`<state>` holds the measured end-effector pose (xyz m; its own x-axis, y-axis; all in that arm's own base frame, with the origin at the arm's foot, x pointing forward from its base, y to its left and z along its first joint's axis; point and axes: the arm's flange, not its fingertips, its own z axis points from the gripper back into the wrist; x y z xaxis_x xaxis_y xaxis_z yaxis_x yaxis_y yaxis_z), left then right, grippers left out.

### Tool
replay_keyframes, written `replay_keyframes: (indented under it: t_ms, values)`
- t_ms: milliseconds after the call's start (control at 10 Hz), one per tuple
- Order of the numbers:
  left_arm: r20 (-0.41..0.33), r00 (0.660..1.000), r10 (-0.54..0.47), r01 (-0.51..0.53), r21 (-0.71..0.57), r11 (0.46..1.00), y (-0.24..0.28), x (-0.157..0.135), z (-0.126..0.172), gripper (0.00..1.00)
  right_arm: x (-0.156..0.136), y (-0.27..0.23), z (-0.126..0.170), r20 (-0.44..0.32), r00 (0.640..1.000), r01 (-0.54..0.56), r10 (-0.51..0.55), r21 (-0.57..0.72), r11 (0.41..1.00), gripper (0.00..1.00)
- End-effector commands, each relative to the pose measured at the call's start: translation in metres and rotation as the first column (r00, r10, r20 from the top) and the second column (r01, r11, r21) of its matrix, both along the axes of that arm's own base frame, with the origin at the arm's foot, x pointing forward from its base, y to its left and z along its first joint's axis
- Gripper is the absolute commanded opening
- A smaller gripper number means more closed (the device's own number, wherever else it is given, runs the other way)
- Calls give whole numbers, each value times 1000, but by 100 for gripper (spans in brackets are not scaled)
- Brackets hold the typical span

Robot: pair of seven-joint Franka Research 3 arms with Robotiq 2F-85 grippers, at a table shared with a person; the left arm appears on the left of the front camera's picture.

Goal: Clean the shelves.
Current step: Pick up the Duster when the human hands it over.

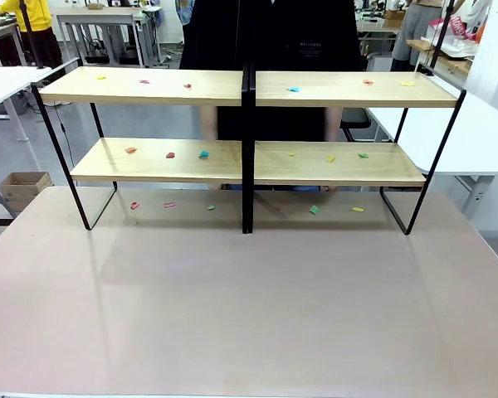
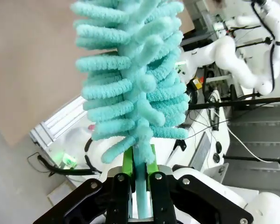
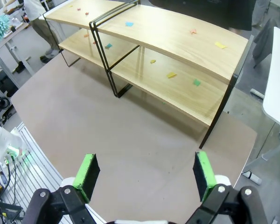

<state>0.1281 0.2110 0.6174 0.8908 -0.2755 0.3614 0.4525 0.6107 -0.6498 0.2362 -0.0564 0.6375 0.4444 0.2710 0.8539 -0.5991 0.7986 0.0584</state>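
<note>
Where the front view looks across the counter [image 1: 249, 315], the shelves [image 1: 174, 166] stand on it, with coloured paper scraps [image 1: 203, 154] on their boards and beneath them and a person [image 1: 290, 33] behind them. In the left wrist view, the left end effector [image 2: 139, 163] is clamped on a turquoise duster [image 2: 130, 84]. In the right wrist view, the right end effector [image 3: 144, 170], pads wide apart, hovers in front of the shelves.

Beige table [image 1: 249, 315] with the shelves [image 1: 224, 87] on it; small coloured scraps [image 1: 203, 154], perhaps paper, across both.
</note>
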Motion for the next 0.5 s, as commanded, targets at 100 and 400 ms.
replay_keyframes:
  t_ms: [100,400]
  values:
    - [-20,999,-38,38,19,999,-7,3,0,0,1,-1,-1,10,1000,-9,9,-4,1000,100]
    - [-20,999,-38,38,19,999,-7,3,0,0,1,-1,-1,10,1000,-9,9,-4,1000,100]
